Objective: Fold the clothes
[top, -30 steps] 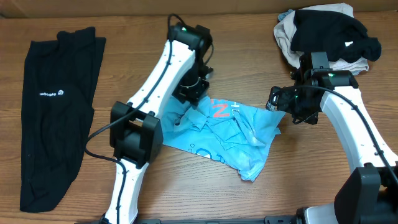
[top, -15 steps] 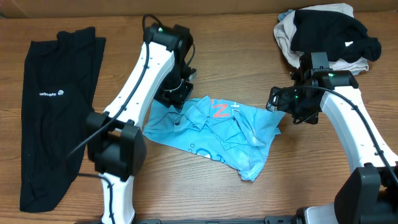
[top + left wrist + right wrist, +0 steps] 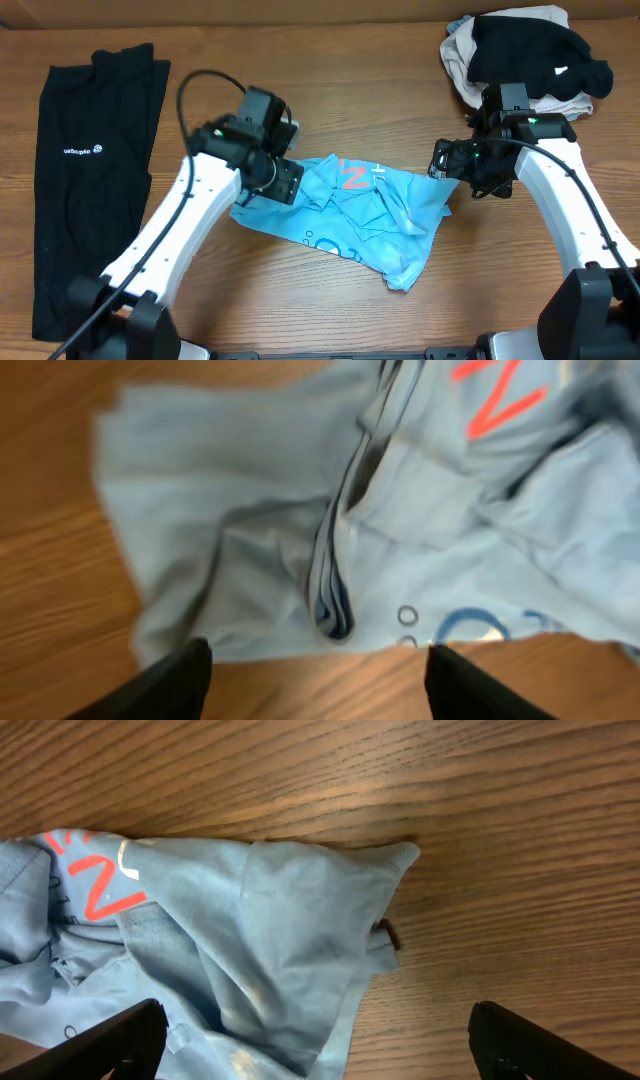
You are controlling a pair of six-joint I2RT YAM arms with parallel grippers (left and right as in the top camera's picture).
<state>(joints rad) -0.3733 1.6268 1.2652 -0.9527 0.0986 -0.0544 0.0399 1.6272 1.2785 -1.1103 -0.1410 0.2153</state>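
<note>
Hovering above the crumpled light blue T-shirt (image 3: 350,215) mid-table (image 3: 300,310), we had left gripper (image 3: 315,665) and right gripper (image 3: 315,1040) both released, empty. Risk judged: pinching several bunched layers together, dragging the cloth askew.

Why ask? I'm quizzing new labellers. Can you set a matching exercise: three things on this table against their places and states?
Things:
1. T-shirt
2. black garment
3. pile

Places and states:
A. heaped at the far right corner
B. laid out long at the left side
C. crumpled mid-table, between the arms

Pairs: 1-C, 2-B, 3-A
</note>
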